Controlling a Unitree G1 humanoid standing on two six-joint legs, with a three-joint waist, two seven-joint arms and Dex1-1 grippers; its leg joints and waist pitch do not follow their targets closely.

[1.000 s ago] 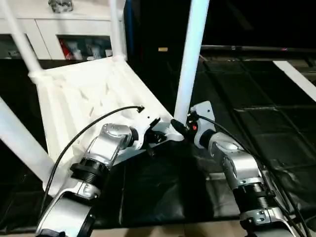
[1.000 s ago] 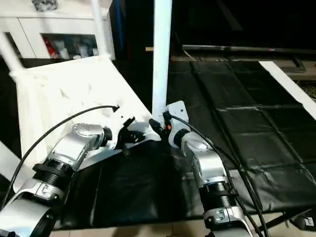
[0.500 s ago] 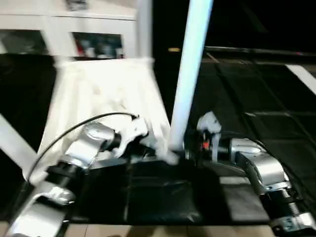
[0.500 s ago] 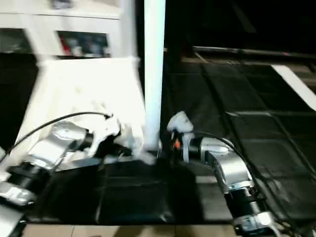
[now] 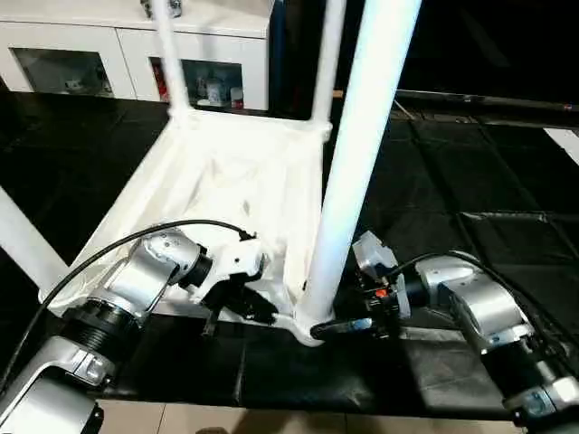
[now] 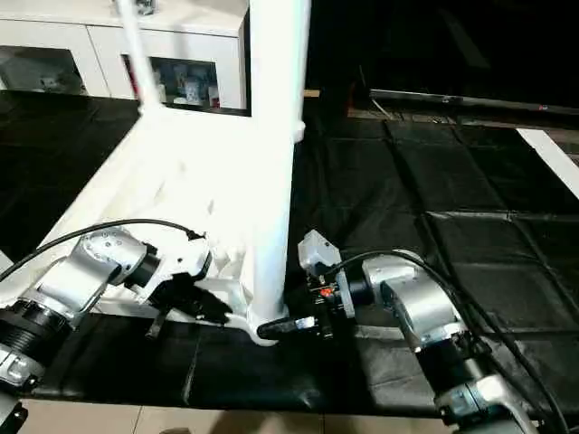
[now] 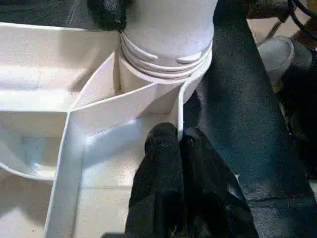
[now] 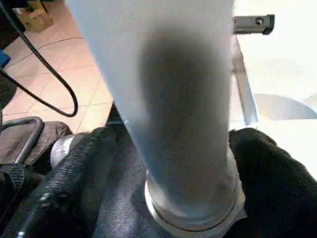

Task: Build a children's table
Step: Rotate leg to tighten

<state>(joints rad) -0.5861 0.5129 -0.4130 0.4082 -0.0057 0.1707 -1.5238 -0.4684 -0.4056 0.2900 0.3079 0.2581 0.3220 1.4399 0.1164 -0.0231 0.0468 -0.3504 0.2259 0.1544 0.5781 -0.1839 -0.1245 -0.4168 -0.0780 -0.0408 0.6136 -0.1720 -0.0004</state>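
With the tabletop lying underside-up ahead of both hands and four legs standing in its sockets, assembly looks nearly complete: the left hand pinches a rib, while the right hand straddles the nearest leg's base, released.

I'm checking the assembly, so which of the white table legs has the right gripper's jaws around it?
The thick near-corner leg, standing between the two grippers. The right gripper straddles its base with open jaws; the other legs, such as the far one, stand untouched.
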